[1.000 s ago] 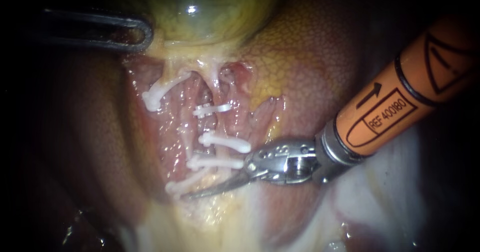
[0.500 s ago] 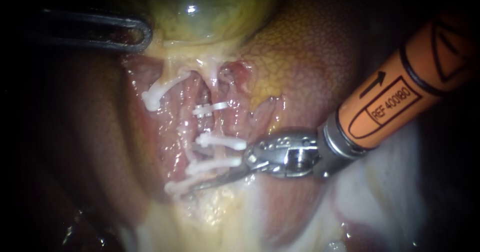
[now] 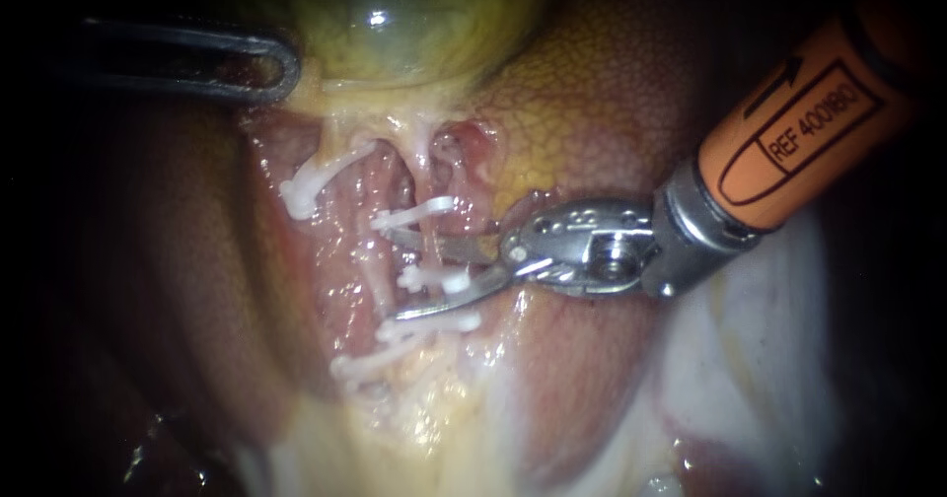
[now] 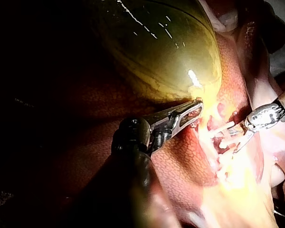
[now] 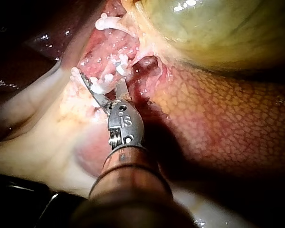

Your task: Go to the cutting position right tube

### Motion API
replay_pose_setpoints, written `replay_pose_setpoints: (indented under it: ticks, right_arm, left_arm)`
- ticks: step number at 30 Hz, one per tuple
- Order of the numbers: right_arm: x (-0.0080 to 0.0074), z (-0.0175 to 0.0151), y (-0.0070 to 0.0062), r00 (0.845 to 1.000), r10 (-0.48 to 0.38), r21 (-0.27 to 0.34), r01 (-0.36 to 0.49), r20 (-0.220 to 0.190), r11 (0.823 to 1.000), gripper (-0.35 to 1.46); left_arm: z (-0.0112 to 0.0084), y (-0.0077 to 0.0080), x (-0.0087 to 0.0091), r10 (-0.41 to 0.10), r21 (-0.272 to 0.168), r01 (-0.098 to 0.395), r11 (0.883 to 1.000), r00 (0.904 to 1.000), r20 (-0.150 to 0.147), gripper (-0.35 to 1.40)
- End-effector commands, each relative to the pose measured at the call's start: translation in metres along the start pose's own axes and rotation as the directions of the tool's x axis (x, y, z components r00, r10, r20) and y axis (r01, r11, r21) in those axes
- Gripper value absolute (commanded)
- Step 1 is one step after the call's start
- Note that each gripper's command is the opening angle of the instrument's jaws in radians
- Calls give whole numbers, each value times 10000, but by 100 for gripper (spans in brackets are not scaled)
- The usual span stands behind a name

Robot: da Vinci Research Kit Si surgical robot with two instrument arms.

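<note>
My right instrument (image 3: 400, 271) comes in from the upper right on an orange shaft and ends in two thin curved blades. The blades stand open around the right tube (image 3: 431, 248). One blade lies just under the upper white clip (image 3: 426, 210). The other lies above a lower clip (image 3: 430, 325), and a middle clip (image 3: 432, 281) sits in the gap. In the right wrist view the open blades (image 5: 100, 80) straddle the clipped tissue. My left instrument (image 3: 258, 66), at the upper left, is shut on the edge of the yellow-green gallbladder (image 3: 395, 24). The left wrist view shows the same grip (image 4: 189, 113).
Another white clip (image 3: 299, 193) sits on the left tube, and one more (image 3: 357, 366) lies lowest in the dissected bed. Red-brown liver (image 3: 602, 112) surrounds the field. Pale fatty tissue (image 3: 730, 379) lies under the right shaft.
My right instrument has moved up from beside the lowest clips to the right tube between the clips. Its blades, open before, still stand open. The left instrument has not moved.
</note>
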Motion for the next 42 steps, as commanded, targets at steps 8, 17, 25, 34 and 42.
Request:
replay_pose_setpoints:
  ticks: [8, 17, 25, 34, 42]
  right_arm:
    - [4, -9, 3, 9987, 516, 434, -518, 55, 9977, 123]
    - [3, -13, -1, 9879, 1503, 1407, -1542, 378, 9780, 121]
    - [0, -34, -4, 9561, 2784, 2065, -2917, 915, 9340, 116]
    - [4, -46, -4, 9494, 2951, 2292, -3126, 1077, 9218, 115]
    - [9, -44, 0, 9492, 3029, 2263, -3145, 854, 9219, 115]
  left_arm:
    - [0, -1, 0, 0, -10, 0, 10000, 10000, 2, -35]
    - [1, -1, 2, 4, -22, -4, 10000, 10000, 10, -35]
    - [3, -2, 3, 8, -34, -8, 10000, 10000, 18, -35]
    - [4, -2, 3, 10, -42, -10, 10000, 10000, 23, -35]
    - [3, -2, 4, 9, -43, -9, 10000, 10000, 23, -35]
